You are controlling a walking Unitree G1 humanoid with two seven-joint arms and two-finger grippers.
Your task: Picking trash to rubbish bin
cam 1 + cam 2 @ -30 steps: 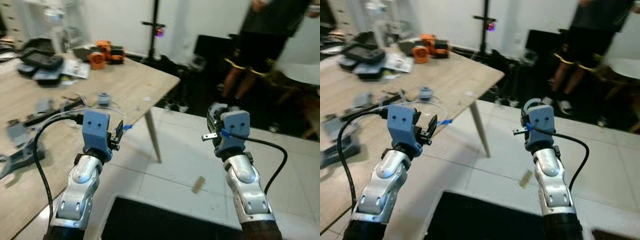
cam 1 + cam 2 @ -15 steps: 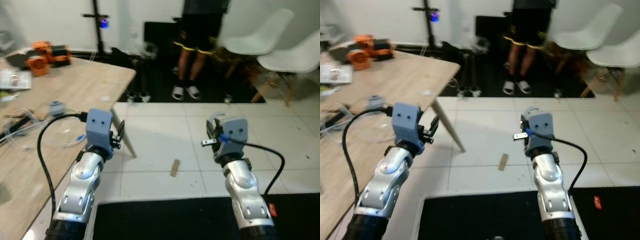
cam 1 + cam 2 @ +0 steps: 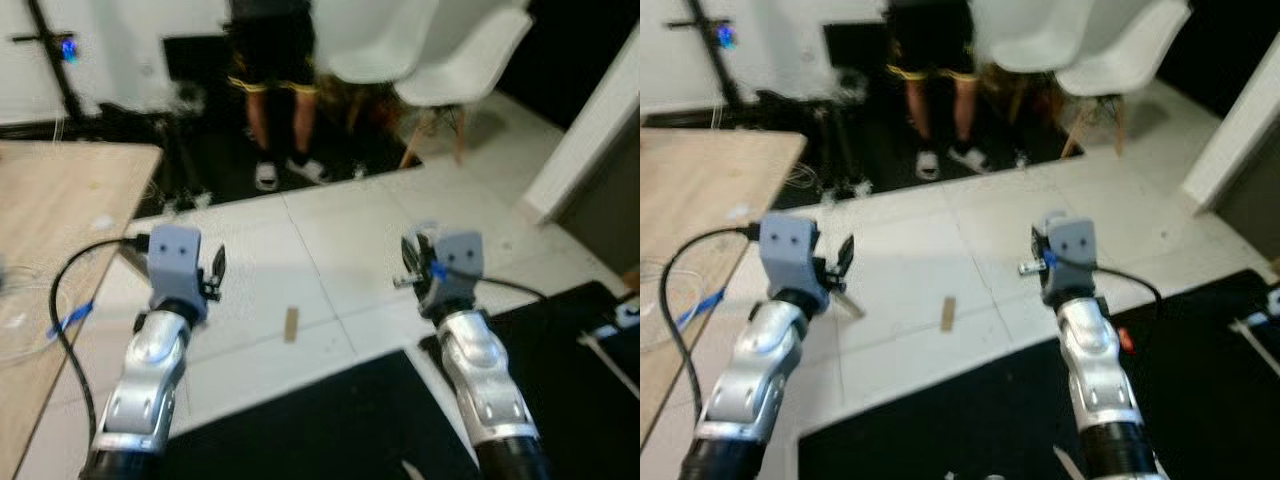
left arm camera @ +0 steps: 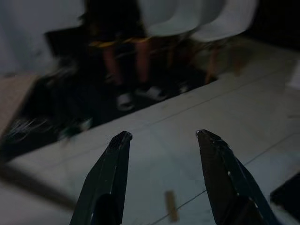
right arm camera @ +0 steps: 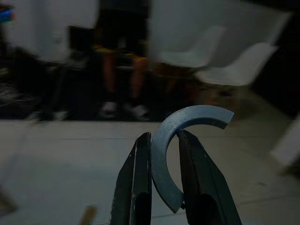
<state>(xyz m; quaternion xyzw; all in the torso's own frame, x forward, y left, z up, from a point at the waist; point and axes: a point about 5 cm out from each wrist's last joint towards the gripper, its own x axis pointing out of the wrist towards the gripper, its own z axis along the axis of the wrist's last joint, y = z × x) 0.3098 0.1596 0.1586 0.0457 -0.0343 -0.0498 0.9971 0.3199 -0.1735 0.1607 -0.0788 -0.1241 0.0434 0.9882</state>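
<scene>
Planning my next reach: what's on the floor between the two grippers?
A small brown scrap on white tile, between the left gripper and right gripper, in the eye views.

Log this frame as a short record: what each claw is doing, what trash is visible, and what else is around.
left claw: open, holding nothing, raised over the tiled floor
right claw: shut on a grey curved plastic piece
trash on floor: a small brown strip lying on the tiles between the two arms
table: wooden, on the robot's left
person: standing ahead, legs in view
chairs: white, beside the person
mat: black, near the robot
rubbish bin: cannot tell
</scene>
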